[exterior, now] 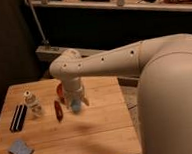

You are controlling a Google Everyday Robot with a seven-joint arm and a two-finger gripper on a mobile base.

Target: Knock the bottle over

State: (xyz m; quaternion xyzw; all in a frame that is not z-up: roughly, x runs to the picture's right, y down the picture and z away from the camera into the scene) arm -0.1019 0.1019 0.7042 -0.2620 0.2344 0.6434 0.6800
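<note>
How the jaws stand I cannot tell; the gripper (75, 100) hangs low over the counter (99, 134), at a blue cup (76, 107). Just beside lies a red stick (58, 110). Beyond it, the bottle (34, 103) stands upright, apart from the gripper.

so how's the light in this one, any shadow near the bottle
Camera view: warm light falls on the wooden table and the pale arm, the background is dark; a faint soft shadow lies on the boards below the gripper, which hangs right of the bottle.
</note>
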